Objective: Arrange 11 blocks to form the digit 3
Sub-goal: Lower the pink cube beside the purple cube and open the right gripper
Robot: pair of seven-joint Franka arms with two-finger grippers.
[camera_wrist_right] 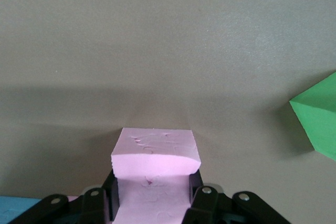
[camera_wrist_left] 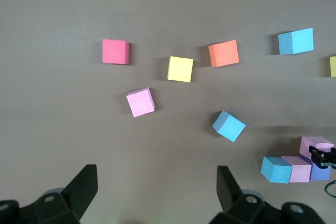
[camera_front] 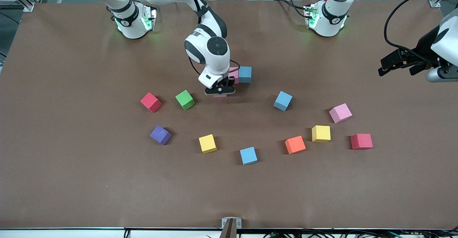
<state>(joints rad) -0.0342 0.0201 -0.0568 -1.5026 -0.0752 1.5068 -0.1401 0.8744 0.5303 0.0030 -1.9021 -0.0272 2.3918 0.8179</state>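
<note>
Near the table's middle, my right gripper point(camera_front: 220, 91) clenched a pink block point(camera_wrist_right: 155, 153) by its side faces. The foam looked light and squashy. My left gripper point(camera_front: 400, 64) waited with fingers spread, holding nothing.

Both arms are glossy white with rounded shells and black bands at the joints. Each base glows green at its side, and thin black cables trail from them across the tabletop. The right arm's wrist carries a round dark grey cap with a small ring at its centre, and a black cable loops beside it. The right gripper point(camera_front: 220, 90) is black beneath a white housing, with silver screws on its finger mounts. The left gripper point(camera_front: 397, 64) is black too, angular, with a silver cylinder alongside and a black cable arching above it.
</note>
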